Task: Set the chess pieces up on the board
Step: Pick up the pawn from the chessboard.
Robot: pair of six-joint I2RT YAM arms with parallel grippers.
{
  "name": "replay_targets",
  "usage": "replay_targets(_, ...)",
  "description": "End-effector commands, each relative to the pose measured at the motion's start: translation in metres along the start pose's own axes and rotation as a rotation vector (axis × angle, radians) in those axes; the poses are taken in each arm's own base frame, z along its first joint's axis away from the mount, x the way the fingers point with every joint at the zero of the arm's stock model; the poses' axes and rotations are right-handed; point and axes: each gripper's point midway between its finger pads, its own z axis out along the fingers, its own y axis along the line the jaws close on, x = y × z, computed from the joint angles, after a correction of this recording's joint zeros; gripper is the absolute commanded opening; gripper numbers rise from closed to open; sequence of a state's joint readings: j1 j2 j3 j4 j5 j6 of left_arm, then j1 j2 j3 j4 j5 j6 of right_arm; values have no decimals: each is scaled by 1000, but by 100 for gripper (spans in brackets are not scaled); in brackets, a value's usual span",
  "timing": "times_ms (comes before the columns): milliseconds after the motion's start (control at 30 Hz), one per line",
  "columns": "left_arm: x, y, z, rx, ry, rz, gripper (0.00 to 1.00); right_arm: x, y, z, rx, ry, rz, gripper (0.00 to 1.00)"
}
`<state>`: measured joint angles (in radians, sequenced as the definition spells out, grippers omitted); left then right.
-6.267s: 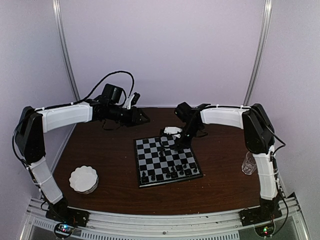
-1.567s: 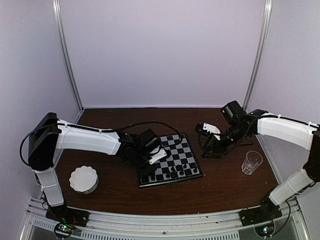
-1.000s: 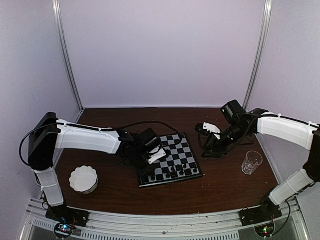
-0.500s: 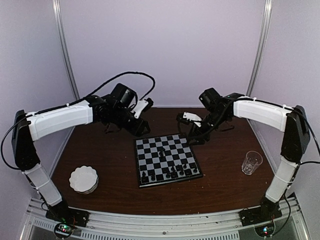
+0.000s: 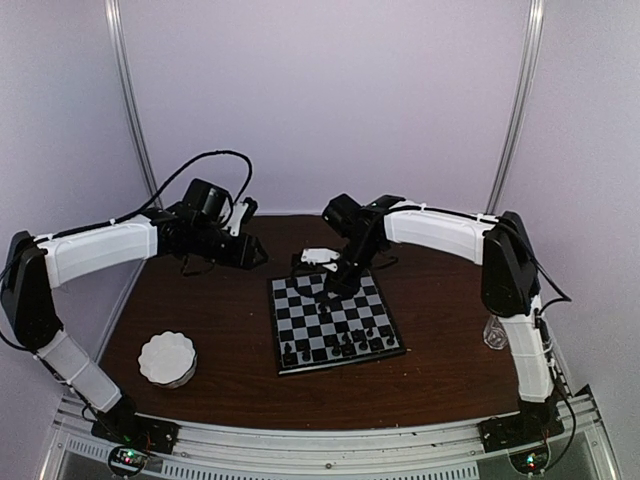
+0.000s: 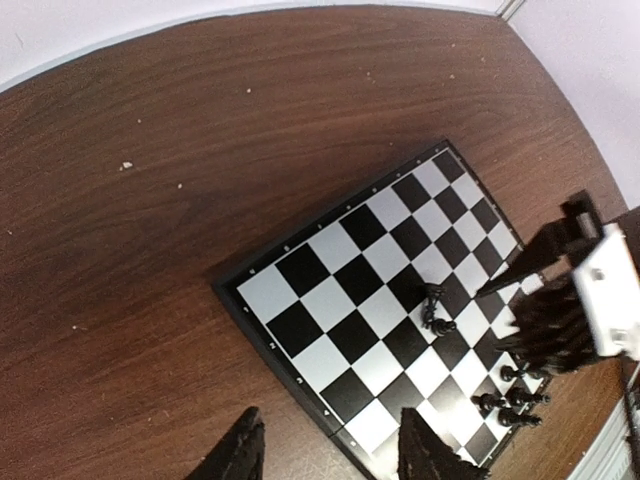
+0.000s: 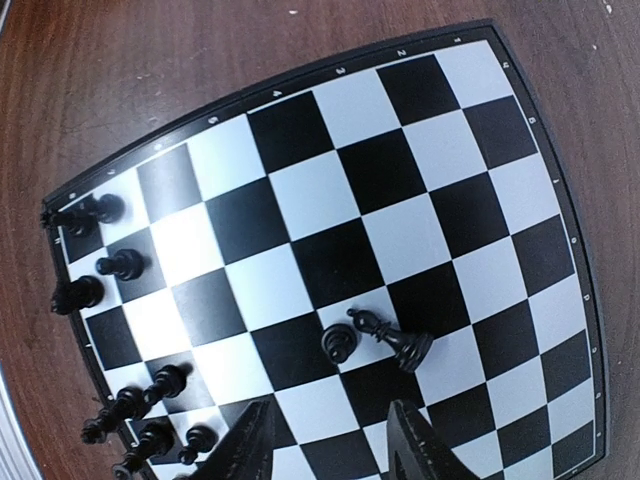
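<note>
Held the right gripper [image 7: 330, 412] spread and empty, low over the chessboard [image 7: 330, 190], probably to close on a toppled black piece [image 7: 398, 342] lying just ahead of the fingertips [image 7: 252, 445], beside a second piece [image 7: 340, 346] (touching or merely close, hard to tell). Held the left gripper [image 6: 332, 415] spread too, nothing in it, raised off the chessboard's corner over the wooden table [image 6: 120, 250], apparently to leave working room. Saw the other chess pieces [image 7: 120, 265] ranked along the chessboard's edge, well off to one side of the right gripper. Judged the set-up only partly done.
</note>
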<state>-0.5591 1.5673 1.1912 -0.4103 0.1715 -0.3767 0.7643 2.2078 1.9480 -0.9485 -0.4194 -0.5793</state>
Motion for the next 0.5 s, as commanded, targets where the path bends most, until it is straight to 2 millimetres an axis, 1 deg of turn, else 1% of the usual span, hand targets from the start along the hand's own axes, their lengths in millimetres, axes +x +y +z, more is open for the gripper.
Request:
replay_targets(0,-25,-17,-23,71,-101,-15,46,2,-11,7,24,52,26,41)
replay_targets(300,-30,-21,-34,86,-123,-14,47,3,-6,26,-2,79,12,39)
replay_targets(467,-31,-20,-35,87,-125,-15,47,4,-2,31,-18,83,7,37)
